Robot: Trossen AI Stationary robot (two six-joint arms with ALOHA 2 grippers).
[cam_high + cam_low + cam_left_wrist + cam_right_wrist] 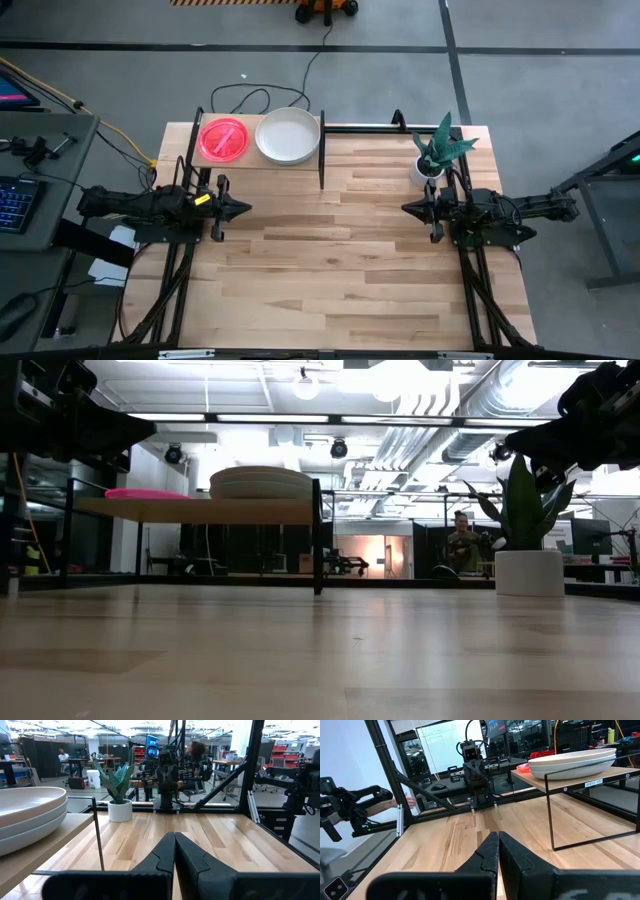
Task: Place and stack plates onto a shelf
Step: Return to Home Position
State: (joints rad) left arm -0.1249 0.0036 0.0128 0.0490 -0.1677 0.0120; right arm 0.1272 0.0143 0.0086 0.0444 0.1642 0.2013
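A: Status?
B: Pink plates [223, 139] and pale plates [288, 136] stacked side by side on the shelf [252, 163], so both piles fit.
A: Holding anything?
B: No. My left pincer [222, 207] and right pincer [425, 208] are both closed, empty, clear of the shelf.

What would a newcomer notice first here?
The shelf at the far-left corner of the table, holding pink plates beside stacked pale plates. Next, the potted plant at the far right. The left gripper and right gripper hang shut, facing each other from opposite sides.
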